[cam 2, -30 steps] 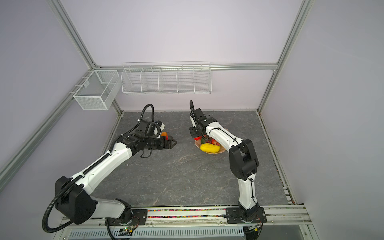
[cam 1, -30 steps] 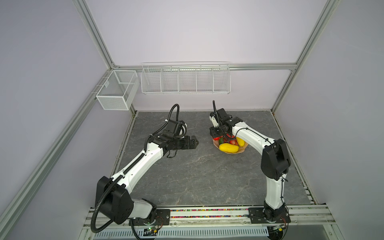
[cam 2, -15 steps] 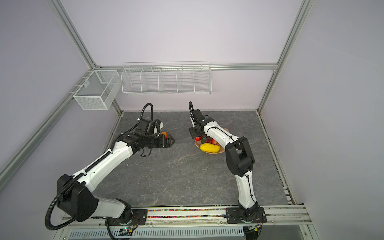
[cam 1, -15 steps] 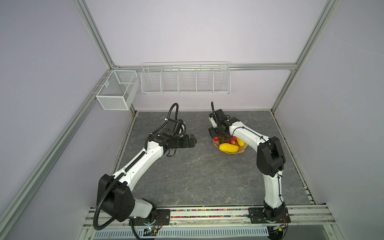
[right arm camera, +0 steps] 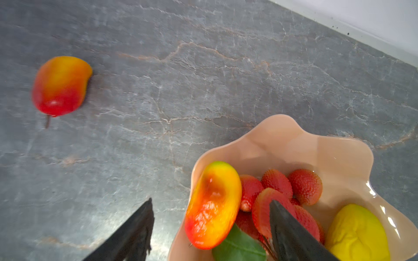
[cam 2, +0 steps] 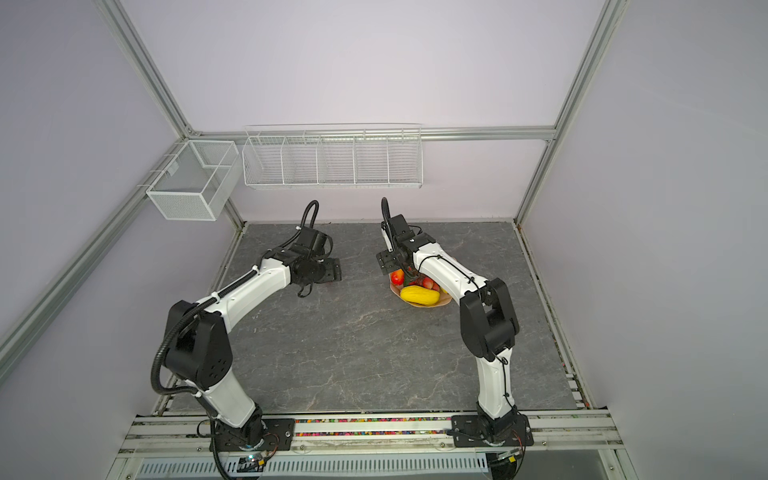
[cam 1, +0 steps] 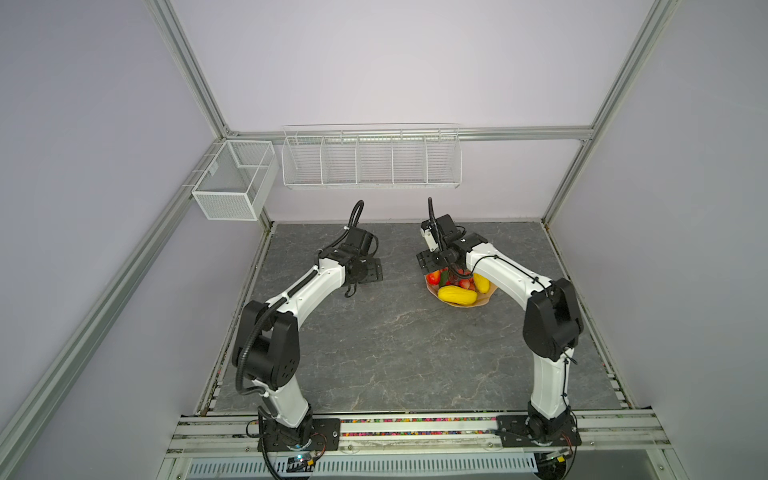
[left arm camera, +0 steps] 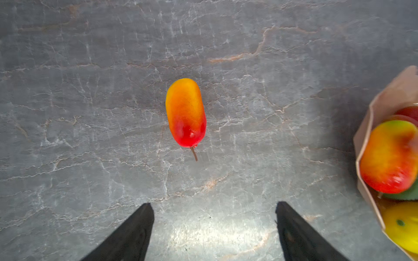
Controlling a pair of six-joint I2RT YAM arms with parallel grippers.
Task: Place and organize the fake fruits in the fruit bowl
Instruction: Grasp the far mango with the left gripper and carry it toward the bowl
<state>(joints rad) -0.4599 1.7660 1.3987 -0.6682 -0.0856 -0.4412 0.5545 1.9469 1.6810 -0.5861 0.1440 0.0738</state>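
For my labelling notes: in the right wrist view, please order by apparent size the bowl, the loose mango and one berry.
Largest to smallest:
fruit bowl
loose mango
red berry, smallest although nearer the camera

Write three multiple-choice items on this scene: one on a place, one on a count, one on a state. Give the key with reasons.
1. Where does the mango-like fruit seen by the left wrist camera lie?
A. In the fruit bowl
B. On the bare tabletop
C. In a wire basket

2. How many yellow fruits are in the fruit bowl?
A. None
B. Two
C. Four

3. What state is the left end effector in?
A. Open and empty
B. Shut on a fruit
C. Shut on the bowl rim

Key:
1 B: grey stone surrounds it on every side, and the bowl is off to one side.
2 B: in a top view one lies in front and another behind it.
3 A: its fingers stand wide apart with only table between them.
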